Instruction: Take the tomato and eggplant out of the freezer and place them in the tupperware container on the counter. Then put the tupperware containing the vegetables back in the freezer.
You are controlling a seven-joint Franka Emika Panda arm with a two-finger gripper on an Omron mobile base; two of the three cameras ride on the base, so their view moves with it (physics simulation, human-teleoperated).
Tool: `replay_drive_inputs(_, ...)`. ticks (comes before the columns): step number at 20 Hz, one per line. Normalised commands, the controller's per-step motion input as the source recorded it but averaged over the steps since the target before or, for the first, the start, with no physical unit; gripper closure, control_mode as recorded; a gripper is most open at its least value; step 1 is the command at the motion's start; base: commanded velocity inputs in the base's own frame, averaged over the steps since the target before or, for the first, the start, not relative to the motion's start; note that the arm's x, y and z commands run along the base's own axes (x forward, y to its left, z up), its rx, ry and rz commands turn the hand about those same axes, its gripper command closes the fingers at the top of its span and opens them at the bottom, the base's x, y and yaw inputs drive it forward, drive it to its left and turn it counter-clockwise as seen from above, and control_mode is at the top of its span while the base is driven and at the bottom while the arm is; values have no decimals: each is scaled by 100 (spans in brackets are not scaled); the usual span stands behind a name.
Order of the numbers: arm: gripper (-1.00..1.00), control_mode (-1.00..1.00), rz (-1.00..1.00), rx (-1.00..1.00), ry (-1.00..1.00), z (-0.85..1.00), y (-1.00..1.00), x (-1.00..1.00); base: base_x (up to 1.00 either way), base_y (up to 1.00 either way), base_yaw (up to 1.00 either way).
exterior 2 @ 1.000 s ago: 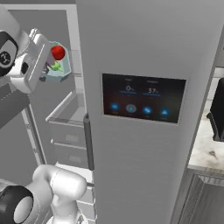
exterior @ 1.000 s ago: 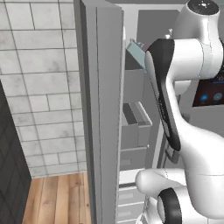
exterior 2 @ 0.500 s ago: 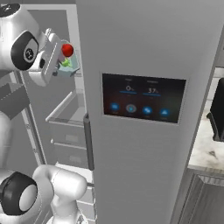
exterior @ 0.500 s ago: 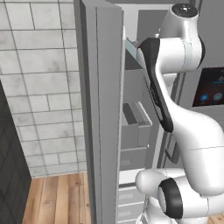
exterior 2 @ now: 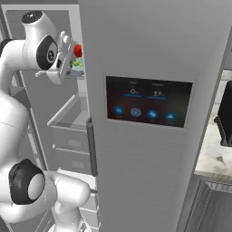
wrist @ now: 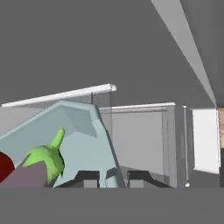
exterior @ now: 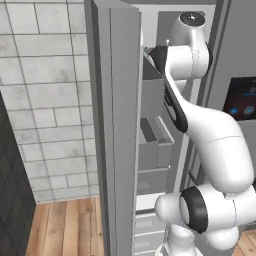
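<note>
My gripper (wrist: 113,178) is shut on the rim of the pale blue tupperware container (wrist: 85,140) and holds it up inside the open freezer (exterior 2: 149,45). The eggplant (wrist: 30,175), a purple-grey lump with a green stem, lies in the container. The red tomato (wrist: 3,167) is beside it at the left edge. From the right base view the tomato (exterior 2: 78,50) and a green stem show beside the hand (exterior 2: 63,56), partly behind the freezer's closed door. In the left base view the arm (exterior: 182,60) reaches into the upper freezer.
The open freezer door (exterior: 117,125) stands close on the arm's left. Grey drawers (exterior 2: 68,131) sit below the hand. A dark touch panel (exterior 2: 147,102) is on the closed door. The marbled counter (exterior 2: 210,156) and a black microwave (exterior 2: 225,115) lie to the right.
The arm has swung the held tupperware, with tomato and eggplant in it, further right and deeper into the upper freezer. The gripper has stayed shut on it.
</note>
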Motion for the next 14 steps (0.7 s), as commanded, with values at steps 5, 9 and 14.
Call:
replay_drive_inputs(5,100,-100,0,0,0,-17,12,83,0,0,0)
replay_drive_inputs(9,100,-100,0,0,-1,-18,10,75,0,0,0)
replay_drive_inputs(14,100,-100,0,0,-2,-11,14,73,0,0,0)
